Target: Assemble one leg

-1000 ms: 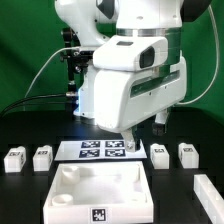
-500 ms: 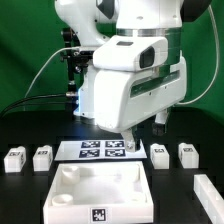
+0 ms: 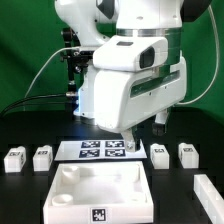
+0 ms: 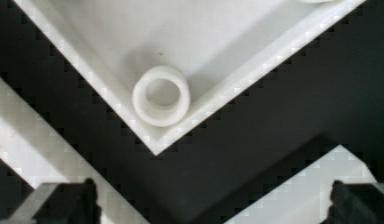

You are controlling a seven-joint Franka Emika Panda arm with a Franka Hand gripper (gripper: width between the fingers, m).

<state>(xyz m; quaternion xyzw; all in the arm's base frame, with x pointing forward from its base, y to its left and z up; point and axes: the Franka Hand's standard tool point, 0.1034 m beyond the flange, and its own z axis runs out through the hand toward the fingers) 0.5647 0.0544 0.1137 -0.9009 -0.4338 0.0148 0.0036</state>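
Several small white legs with black-and-white tags stand on the black table: two at the exterior view's left and two at its right. The broad white slab with corner sockets lies in front. My gripper hangs above the slab's near right corner, apart from every leg. In the wrist view my gripper is open and empty, its dark fingertips wide apart. Below it is a corner of the slab with a round socket. No leg shows in the wrist view.
The marker board lies flat behind the slab, under the arm. Another white part lies at the exterior view's right edge. A green backdrop and cables stand behind the table.
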